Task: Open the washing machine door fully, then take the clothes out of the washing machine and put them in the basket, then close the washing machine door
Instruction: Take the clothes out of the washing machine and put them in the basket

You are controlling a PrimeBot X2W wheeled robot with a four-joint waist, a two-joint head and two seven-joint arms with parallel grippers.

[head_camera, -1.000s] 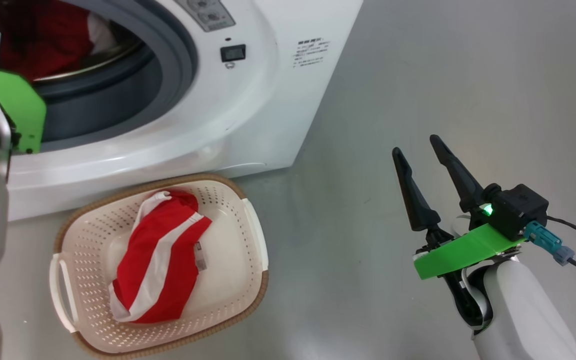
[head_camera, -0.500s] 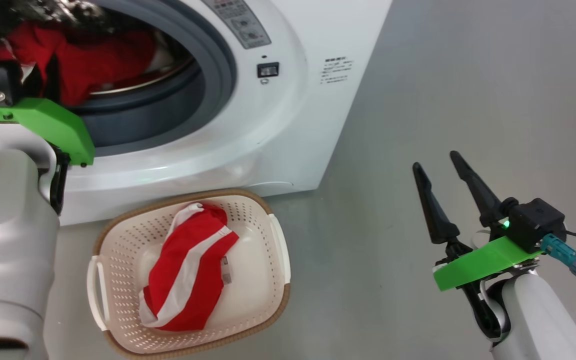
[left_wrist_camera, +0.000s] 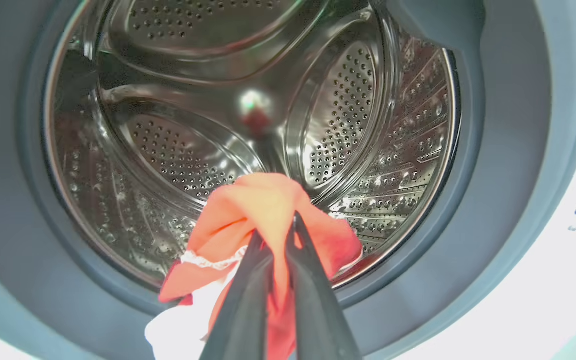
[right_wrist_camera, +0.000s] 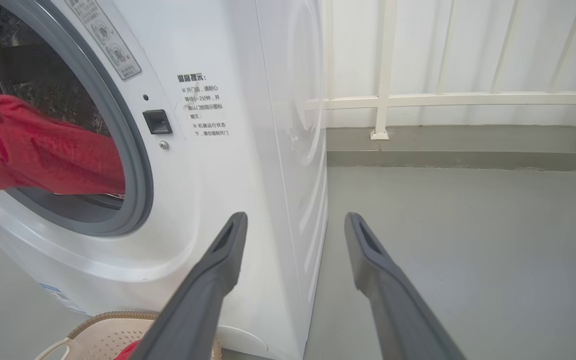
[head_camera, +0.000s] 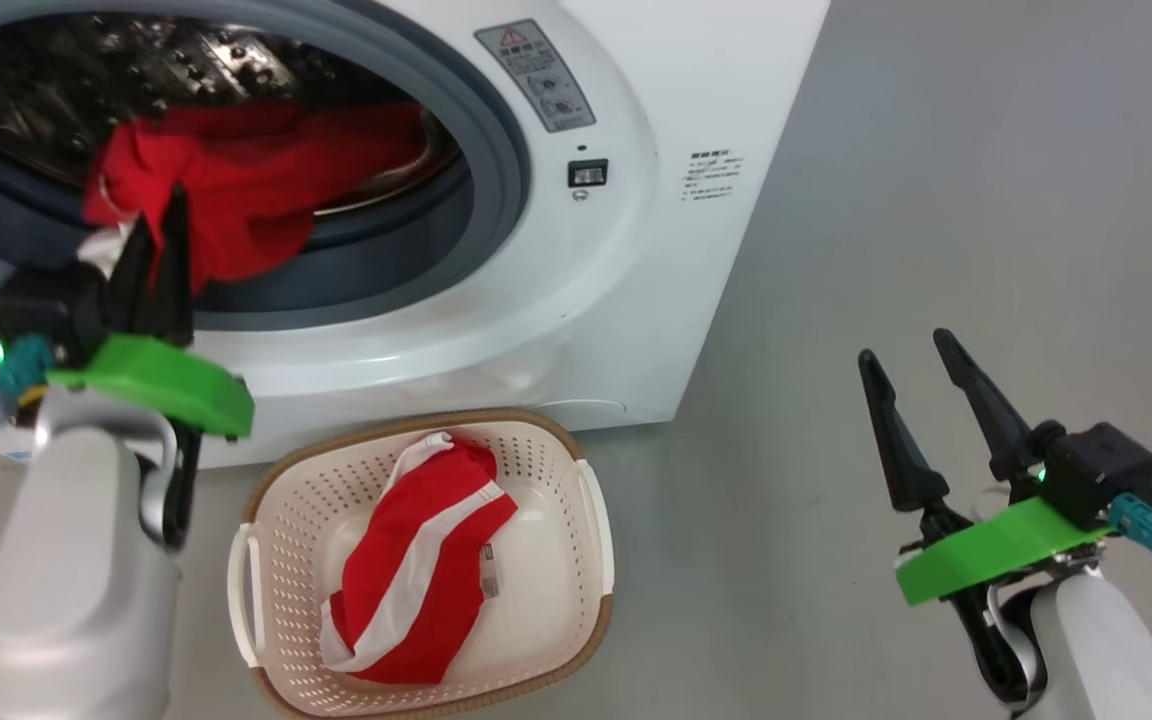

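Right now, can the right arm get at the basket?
Probably yes: the right gripper is open and empty, right of the basket, with bare floor between them. The left gripper holds a garment at the drum.

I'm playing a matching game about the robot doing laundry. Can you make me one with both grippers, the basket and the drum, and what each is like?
Things:
1. left gripper
2. right gripper
3. basket
4. drum

What it is like:
A. shiny steel, full of little holes
B. open, holding nothing
C. shut on a red garment
D. on the floor, with a striped garment inside

Pairs: 1-C, 2-B, 3-D, 4-A
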